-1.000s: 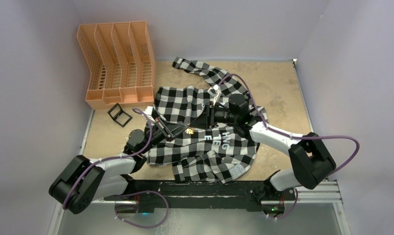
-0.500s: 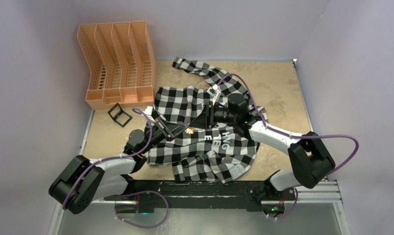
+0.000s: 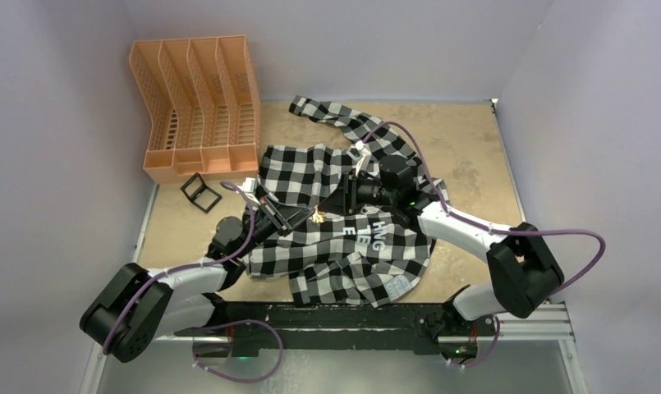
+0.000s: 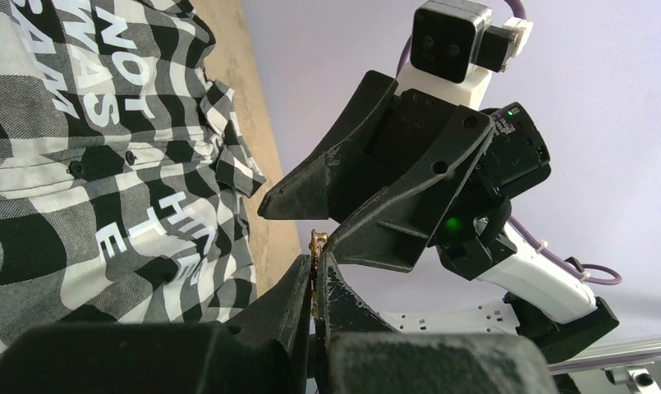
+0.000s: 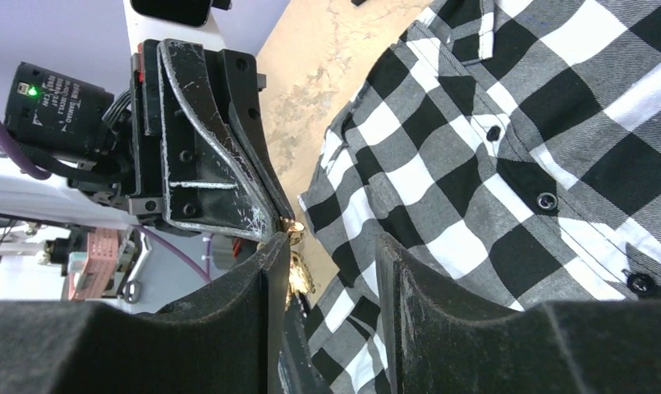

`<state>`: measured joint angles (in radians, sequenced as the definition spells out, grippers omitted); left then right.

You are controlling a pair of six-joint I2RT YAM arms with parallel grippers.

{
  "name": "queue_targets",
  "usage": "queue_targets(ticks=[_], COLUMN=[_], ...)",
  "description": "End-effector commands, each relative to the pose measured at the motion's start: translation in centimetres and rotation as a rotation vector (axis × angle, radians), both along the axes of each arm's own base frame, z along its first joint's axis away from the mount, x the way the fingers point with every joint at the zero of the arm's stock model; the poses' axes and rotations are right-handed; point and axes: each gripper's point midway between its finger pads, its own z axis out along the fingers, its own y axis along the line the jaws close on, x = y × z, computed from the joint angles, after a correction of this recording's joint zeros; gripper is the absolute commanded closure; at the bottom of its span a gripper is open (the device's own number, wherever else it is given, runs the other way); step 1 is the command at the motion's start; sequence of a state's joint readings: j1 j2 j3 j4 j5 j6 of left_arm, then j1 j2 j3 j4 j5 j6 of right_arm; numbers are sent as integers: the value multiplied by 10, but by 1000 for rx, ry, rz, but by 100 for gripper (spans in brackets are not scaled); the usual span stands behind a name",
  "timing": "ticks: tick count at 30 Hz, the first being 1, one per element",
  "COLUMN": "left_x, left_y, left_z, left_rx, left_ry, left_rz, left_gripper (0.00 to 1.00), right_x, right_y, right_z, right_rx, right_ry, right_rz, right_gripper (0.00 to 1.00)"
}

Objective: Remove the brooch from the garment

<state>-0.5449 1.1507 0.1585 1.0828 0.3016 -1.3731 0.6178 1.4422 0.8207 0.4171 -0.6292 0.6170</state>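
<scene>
Left end effector: clamped on brooch.
Right end effector: jaws apart, beside brooch.
Garment: hem reaches tabletop near edge.

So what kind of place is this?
Probably a robot test booth: left arm and right arm bolted to a rail, plain walls close around a small table, a shirt and tray as props.

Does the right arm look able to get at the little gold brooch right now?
Probably yes: the right gripper has its open jaws right at the tiny gold star-shaped metal brooch with nothing between, though the left gripper is shut on it.
</scene>
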Motion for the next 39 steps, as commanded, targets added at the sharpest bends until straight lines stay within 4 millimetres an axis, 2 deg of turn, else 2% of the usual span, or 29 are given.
queue_targets(ticks=[1,9,15,20,27,34,39], left_x=[-8,-10,-6,-4,-2,-1,0], left_y=[-6,-7,-3,0,1,2,0], left_z=[48,51,38,30,24,31,36], left_rx=[-69,-53,-4,17,33,29,17], left_ry=[-156,-172,-144,-128,-111,-135,-148], left_rz=[-39,-35,-3,18,34,40,32], left_gripper=[100,100,100,100,100,100,100], right_x=[20,22,16,5,-1,-16,-26], right_y=[-8,-12,-12,-12,-23,-23,-24], right_z=[9,11,28,43,48,45,52], right_rx=[-51,-62,-17,28,48,149,245], right_ry=[-79,-95,-135,-160,-192,-183,-168], right_rz=[-94,-121,-100,-68,-108,-54,2], right_gripper=[55,56,56,53,44,44,47])
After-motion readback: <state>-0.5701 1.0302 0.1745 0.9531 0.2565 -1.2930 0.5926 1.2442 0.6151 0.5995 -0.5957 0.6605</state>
